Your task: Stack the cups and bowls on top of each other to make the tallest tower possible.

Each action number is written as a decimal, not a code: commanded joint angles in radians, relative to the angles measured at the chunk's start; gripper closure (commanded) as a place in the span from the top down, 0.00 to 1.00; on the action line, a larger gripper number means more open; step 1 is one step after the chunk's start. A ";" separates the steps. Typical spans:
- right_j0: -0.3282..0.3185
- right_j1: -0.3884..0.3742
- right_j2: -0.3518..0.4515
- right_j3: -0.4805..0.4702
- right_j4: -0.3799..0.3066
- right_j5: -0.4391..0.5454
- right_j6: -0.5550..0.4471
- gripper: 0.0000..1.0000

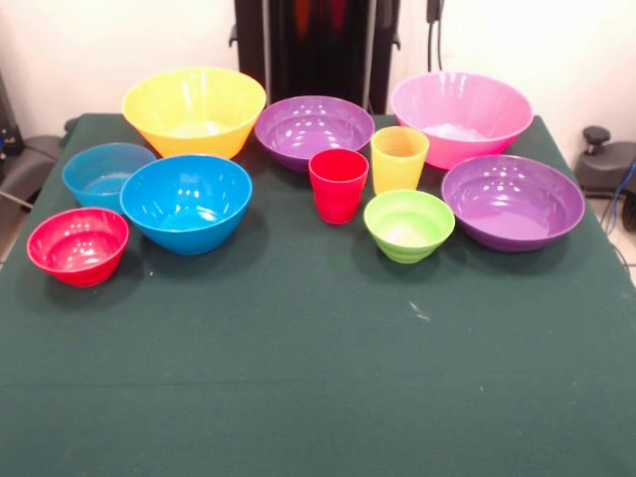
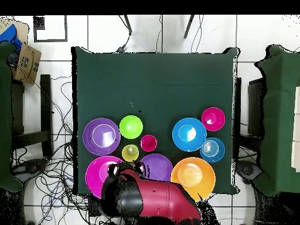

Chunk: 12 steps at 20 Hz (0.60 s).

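All pieces stand apart on the green cloth; nothing is stacked. The red cup [image 1: 338, 185] [image 2: 148, 142] and yellow cup [image 1: 399, 159] [image 2: 130, 152] are near the middle. Behind them are the large yellow bowl [image 1: 194, 109] [image 2: 193, 174], a purple bowl [image 1: 314, 129] [image 2: 157, 166] and the large pink bowl [image 1: 460, 114] [image 2: 96, 173]. In front are the small blue bowl [image 1: 104, 174], medium blue bowl [image 1: 186, 202], red bowl [image 1: 78, 245], lime green bowl [image 1: 408, 226] and second purple bowl [image 1: 513, 202]. My gripper [image 2: 121, 176], at the drawn-back arm's black end, partly covers the pink bowl.
The table's green cloth [image 1: 318, 378] is bare in its half away from the robot. The black pedestal [image 1: 318, 40] stands behind the bowls. In the overhead view the red arm [image 2: 158, 202] lies at the table's robot side, and a cardboard box [image 2: 26, 61] sits off the table.
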 commanded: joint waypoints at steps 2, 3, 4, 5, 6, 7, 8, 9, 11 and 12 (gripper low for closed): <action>-0.046 0.135 0.041 -0.064 -0.149 0.013 -0.039 1.00; -0.050 0.143 0.037 -0.068 -0.165 0.005 -0.036 1.00; -0.054 0.151 0.033 -0.071 -0.181 -0.003 -0.033 1.00; -0.060 0.156 0.036 -0.070 -0.193 -0.013 -0.028 1.00; -0.071 0.169 0.043 -0.067 -0.203 -0.035 -0.028 1.00; -0.080 0.173 0.054 -0.064 -0.208 -0.040 -0.023 1.00; -0.087 0.181 0.059 -0.066 -0.217 -0.046 -0.022 1.00; -0.092 0.182 0.062 -0.066 -0.225 -0.046 -0.020 1.00; -0.100 0.187 0.067 -0.070 -0.239 -0.042 -0.016 1.00; -0.101 0.190 0.065 -0.076 -0.247 -0.036 -0.014 1.00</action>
